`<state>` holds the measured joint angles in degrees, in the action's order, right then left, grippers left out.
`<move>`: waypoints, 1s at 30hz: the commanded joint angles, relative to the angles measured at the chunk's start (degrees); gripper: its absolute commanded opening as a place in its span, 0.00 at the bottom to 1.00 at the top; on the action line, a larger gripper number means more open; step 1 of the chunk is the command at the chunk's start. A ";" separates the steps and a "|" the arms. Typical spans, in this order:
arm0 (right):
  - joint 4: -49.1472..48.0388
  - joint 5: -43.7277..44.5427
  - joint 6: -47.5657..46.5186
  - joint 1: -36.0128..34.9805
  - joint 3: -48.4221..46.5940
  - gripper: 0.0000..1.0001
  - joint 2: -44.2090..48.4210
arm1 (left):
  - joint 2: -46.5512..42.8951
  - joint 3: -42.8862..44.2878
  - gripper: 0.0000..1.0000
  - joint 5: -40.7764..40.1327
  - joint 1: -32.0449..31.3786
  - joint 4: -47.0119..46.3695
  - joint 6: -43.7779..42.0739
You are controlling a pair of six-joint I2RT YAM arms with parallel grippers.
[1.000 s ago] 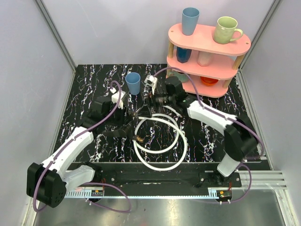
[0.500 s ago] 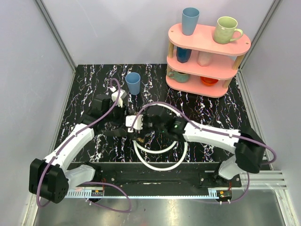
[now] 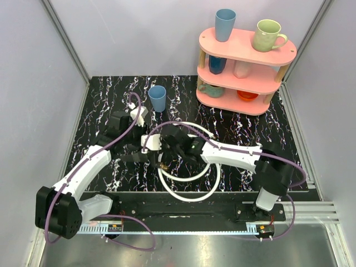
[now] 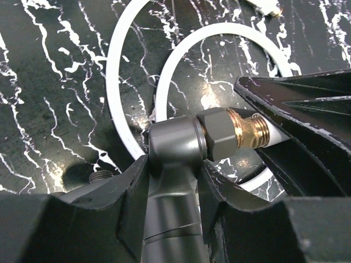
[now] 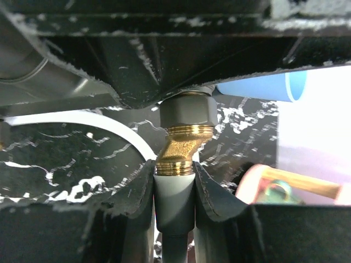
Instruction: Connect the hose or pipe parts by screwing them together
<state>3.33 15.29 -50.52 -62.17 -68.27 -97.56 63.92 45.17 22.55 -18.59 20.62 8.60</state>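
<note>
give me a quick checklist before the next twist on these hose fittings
1. Left gripper shut on the grey elbow pipe: ok.
2. Right gripper shut on the white hose end: ok.
3. Brass fitting in line with the grey nut: not ok, it looks tilted in the right wrist view.
4. Thread fully home: not ok, its thread shows bare beside the nut.
5. Hose loops free of the right arm: cannot tell, the arm covers part of them.
6. Blue cup apart from both grippers: ok.

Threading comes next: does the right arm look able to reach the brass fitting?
Probably yes: the right fingers flank the white hose end just under the brass fitting, with nothing in between.
</note>
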 commanded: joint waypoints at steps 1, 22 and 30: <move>5.79 -14.47 12.43 1.26 -5.99 0.00 -4.21 | -3.44 3.61 0.00 5.85 -0.75 -10.51 2.30; 3.96 -54.94 42.96 19.28 -13.65 0.86 -5.65 | -1.71 4.74 0.00 -11.56 -3.30 -4.57 -0.95; 3.17 -27.22 48.99 19.37 -9.08 1.00 6.05 | 3.40 16.61 0.00 -15.16 2.23 8.90 1.94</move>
<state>10.66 -30.20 -7.57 -42.85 -78.17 -99.48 67.64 52.34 9.72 -20.03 28.73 7.79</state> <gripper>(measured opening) 0.994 0.404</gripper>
